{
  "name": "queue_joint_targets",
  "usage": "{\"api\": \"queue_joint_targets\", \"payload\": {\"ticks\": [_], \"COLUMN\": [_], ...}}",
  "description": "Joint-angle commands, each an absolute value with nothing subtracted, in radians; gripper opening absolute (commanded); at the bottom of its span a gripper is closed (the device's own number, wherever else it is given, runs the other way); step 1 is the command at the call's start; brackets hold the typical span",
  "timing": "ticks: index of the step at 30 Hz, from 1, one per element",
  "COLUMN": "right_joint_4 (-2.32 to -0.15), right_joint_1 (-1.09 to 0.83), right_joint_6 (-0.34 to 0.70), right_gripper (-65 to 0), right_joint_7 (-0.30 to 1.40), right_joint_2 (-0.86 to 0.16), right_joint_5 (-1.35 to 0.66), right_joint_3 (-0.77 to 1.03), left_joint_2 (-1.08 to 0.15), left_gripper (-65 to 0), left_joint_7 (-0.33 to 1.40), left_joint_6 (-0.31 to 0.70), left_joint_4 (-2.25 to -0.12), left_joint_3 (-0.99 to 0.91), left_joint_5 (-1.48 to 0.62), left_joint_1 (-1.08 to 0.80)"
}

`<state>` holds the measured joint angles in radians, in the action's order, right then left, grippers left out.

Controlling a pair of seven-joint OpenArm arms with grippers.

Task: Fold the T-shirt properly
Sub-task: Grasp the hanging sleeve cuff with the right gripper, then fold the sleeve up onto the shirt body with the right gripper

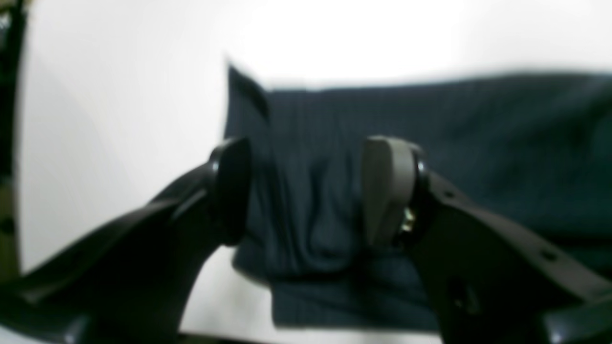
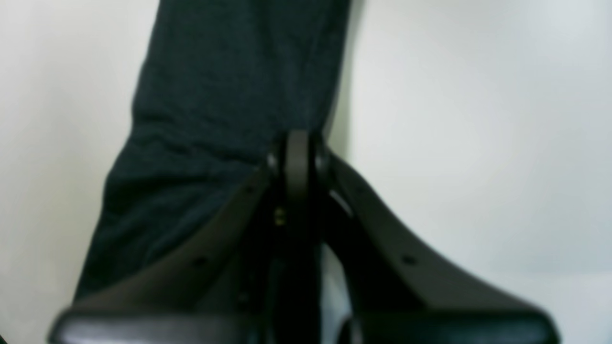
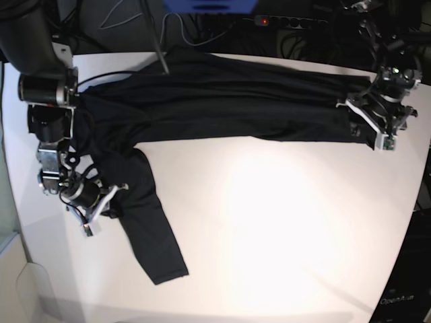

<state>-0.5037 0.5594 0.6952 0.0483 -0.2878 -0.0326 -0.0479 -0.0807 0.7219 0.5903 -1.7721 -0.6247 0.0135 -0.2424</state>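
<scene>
The black T-shirt (image 3: 236, 101) lies as a long band across the far part of the white table (image 3: 283, 222). One sleeve (image 3: 151, 235) hangs toward the front left. My left gripper (image 1: 308, 191) is open, its fingers standing either side of a wrinkled fold at the shirt's end (image 1: 306, 143); in the base view the left gripper (image 3: 369, 128) is at the band's right end. My right gripper (image 2: 297, 157) is shut at the edge of the sleeve (image 2: 229, 86), with creases running to the pinch; in the base view it (image 3: 113, 197) is by the sleeve's upper left side.
Cables and a power strip (image 3: 276, 20) lie behind the table's far edge. The table's right edge (image 3: 421, 202) curves in near my left arm. My right arm's base (image 3: 47, 87) stands at the far left corner, the arm reaching over the shirt's left end.
</scene>
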Motion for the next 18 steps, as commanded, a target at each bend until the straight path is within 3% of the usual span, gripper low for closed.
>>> {"api": "queue_joint_targets", "payload": {"ticks": [1, 18], "right_joint_4": [-0.564, -1.288], "right_joint_1": [0.573, 0.145], "right_joint_6": [0.698, 0.698], "right_gripper": [-64.7, -64.9], "right_joint_7": [0.024, 0.031], "right_joint_2": [-0.3, -0.295], "right_joint_5": [-0.048, -0.045], "right_joint_3": [-0.038, -0.036], "left_joint_2": [-0.09, -0.082], "left_gripper": [-29.8, -29.8], "left_joint_7": [0.702, 0.702], "left_joint_6": [0.587, 0.587], "left_joint_4": [-1.808, -1.867], "left_joint_3": [-0.627, -0.621], "left_joint_5": [0.004, 0.001], "left_joint_1": [-0.237, -0.18]}}
